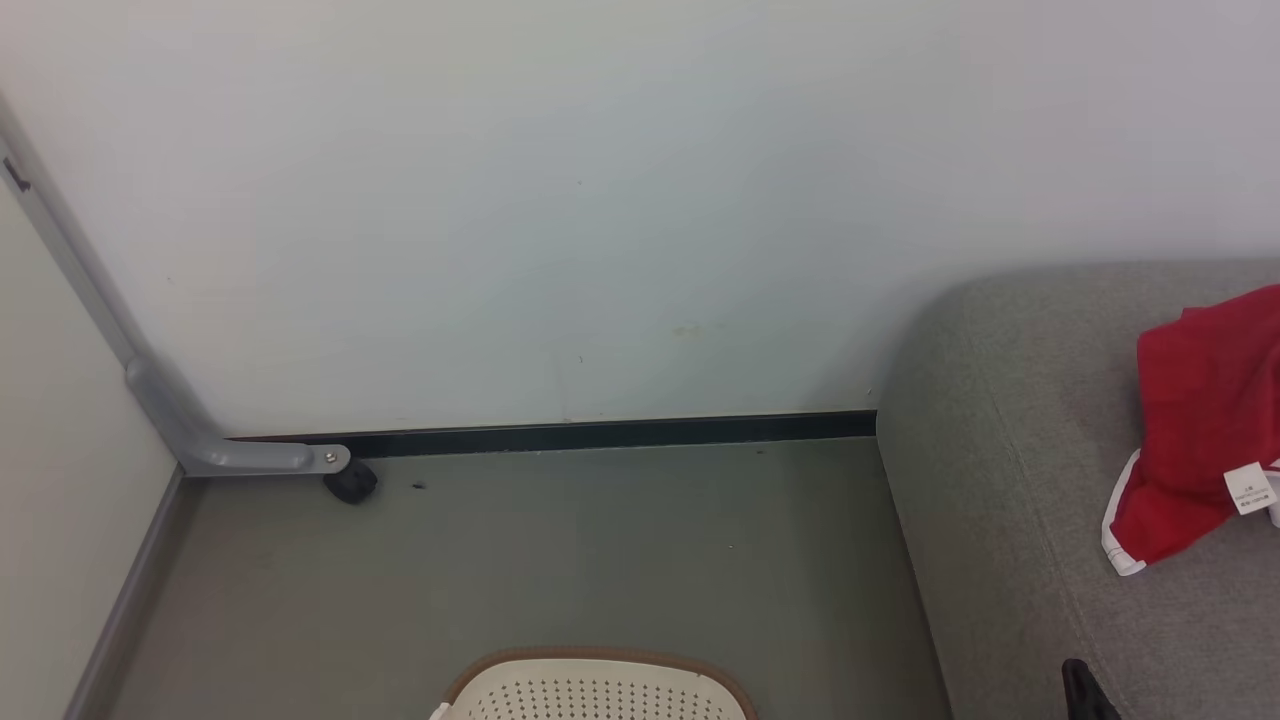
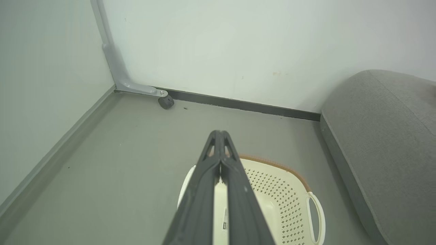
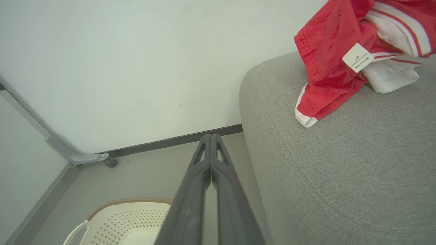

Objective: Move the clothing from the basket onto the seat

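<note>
Where the edge crops it, clothing [image 1: 1200, 420] on seat [image 1: 1000, 450], basket [image 1: 600, 690] likewise cropped

grey bracket [image 1: 240, 458] | black castor [image 1: 352, 483] at its end | dark skirting [image 1: 600, 435] | grey floor [image 1: 550, 560]

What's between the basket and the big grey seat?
Just a strip of bare grey floor separates the basket from the seat, seen in the left wrist view.

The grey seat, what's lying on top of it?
Red clothing with white trim and a small white label lies crumpled on the seat. Whatever is beneath the heap is covered.
</note>
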`<state>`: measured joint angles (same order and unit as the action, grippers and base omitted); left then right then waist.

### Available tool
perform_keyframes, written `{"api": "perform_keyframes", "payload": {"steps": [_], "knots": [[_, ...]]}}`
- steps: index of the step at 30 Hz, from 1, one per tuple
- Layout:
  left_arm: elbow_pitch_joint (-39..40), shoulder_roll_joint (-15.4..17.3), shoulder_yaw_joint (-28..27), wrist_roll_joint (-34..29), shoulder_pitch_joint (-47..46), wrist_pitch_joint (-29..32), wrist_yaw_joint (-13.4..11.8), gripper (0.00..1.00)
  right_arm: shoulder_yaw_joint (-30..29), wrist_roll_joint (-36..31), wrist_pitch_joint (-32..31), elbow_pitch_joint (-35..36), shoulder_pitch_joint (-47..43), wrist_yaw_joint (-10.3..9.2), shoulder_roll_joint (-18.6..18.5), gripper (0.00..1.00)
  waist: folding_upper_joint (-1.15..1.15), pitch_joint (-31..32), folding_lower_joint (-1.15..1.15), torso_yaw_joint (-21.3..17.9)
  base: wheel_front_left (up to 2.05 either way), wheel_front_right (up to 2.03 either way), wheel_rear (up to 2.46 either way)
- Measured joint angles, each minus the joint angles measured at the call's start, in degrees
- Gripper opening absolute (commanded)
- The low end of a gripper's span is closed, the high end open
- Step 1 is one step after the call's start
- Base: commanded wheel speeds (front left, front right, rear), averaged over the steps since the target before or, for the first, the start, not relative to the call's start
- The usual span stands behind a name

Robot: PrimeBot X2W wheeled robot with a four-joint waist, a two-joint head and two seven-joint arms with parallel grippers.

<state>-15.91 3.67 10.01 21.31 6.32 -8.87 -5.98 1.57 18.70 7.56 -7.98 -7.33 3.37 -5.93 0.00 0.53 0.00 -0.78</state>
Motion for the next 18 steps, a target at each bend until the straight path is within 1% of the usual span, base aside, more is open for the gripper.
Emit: {"api": "perform_keyframes", "payload": {"steps": [14, 18], "knots": [[-0.2, -0.1, -2.3, 11.4, -0.8, 2.8, 2.0, 0.0, -1.6, 11.9, -2.5, -1.7, 1.5, 0.26, 0.6, 0.0, 0.0, -0.1, 0.0, 0.1, 0.0, 0.0, 0.0], [-0.3, -0.1, -2.9, 14.5, -1.6, 3.3, 2.5, 0.0, -2.0, 15.2, -3.0, -1.8, 2.4, 0.66, 0.8, 0.0, 0.0, -0.1, 0.0, 0.2, 0.0, 0.0, 0.0]]}}
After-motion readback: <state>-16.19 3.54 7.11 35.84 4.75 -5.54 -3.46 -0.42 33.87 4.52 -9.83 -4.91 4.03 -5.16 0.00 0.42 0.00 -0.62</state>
